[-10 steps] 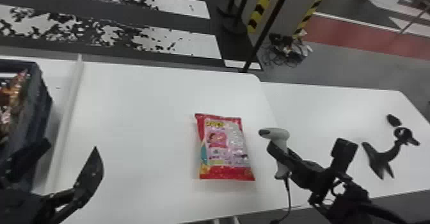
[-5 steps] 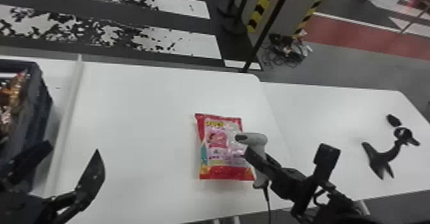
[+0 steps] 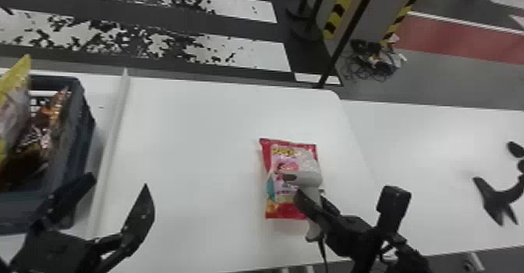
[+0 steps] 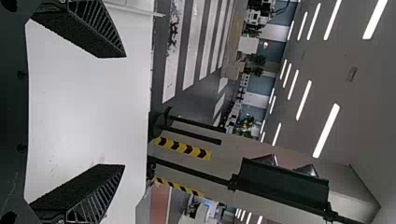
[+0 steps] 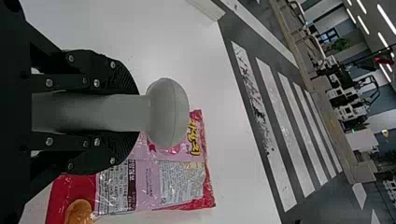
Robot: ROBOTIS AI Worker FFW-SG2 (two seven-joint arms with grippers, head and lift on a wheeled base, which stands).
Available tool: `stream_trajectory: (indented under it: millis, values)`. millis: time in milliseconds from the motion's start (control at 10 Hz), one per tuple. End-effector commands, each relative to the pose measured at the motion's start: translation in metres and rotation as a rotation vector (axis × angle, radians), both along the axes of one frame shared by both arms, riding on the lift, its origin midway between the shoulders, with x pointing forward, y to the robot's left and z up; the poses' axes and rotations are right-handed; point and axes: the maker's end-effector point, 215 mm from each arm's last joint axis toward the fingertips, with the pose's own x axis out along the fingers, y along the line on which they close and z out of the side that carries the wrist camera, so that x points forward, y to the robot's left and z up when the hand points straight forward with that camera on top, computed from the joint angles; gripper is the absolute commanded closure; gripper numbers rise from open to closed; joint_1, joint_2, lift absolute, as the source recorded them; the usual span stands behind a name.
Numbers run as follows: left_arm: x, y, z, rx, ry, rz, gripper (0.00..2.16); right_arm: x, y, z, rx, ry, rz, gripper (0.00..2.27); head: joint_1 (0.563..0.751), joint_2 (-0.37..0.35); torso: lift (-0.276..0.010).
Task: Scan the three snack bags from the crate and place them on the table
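Right gripper: closed round the handle of the grey scanner, its head over the red-and-pink snack bag. Bag lies flat on the white table, right of the crate. Est. handling: light, soft, glossy film, may slip; contents likely crushable. Suggested hold: gentle pinch at the far or near end seam. Left gripper: fingers spread, empty, near left. Crate at left: yellow bag, brown foil bag; take each high, by its upper edge, squeezing lightly.
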Motion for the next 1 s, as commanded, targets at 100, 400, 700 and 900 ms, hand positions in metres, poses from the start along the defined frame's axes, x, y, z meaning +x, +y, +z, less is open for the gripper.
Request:
stream_trajectory:
  millis: [100,400,700,900]
  values:
    - [0.000,0.001,0.001,0.000,-0.005,0.002,0.02,-0.007,0.019,-0.014,-0.089,0.012,0.023,2.05,0.695,-0.238,-0.062]
    - [0.000,0.002,0.002,0.002,-0.009,0.000,0.02,-0.004,0.022,-0.020,-0.143,0.004,0.025,2.05,0.695,-0.210,-0.062]
    - [0.003,0.006,0.005,0.001,-0.019,0.007,0.02,-0.004,0.026,-0.041,-0.158,0.041,0.036,2.05,0.695,-0.200,-0.062]
    - [0.004,0.007,0.002,0.002,-0.016,0.010,0.02,0.000,0.027,-0.039,-0.153,0.032,0.036,2.05,0.695,-0.191,-0.062]
